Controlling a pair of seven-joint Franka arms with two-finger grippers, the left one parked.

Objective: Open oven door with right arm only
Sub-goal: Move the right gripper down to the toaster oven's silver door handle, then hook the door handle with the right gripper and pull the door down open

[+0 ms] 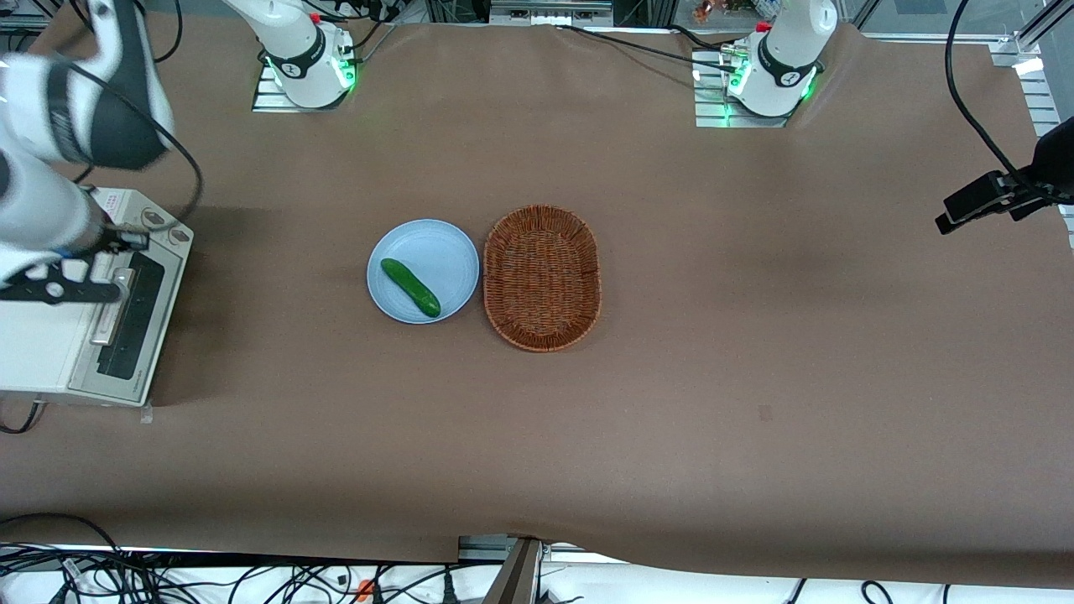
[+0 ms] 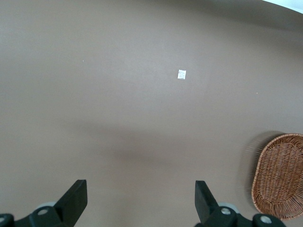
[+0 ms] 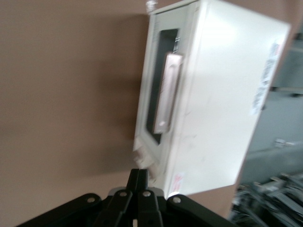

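The white oven stands at the working arm's end of the table. Its oven door, silver-grey with a dark glass window and a silver bar handle, is closed. The right arm reaches over the oven from above. Its black gripper hangs above the door's upper edge near the handle, shut and empty. In the right wrist view the shut gripper sits off the knob end of the closed oven door, apart from the handle.
A blue plate with a green cucumber lies mid-table, beside a brown wicker basket. The basket also shows in the left wrist view, with a small white scrap on the brown table cover.
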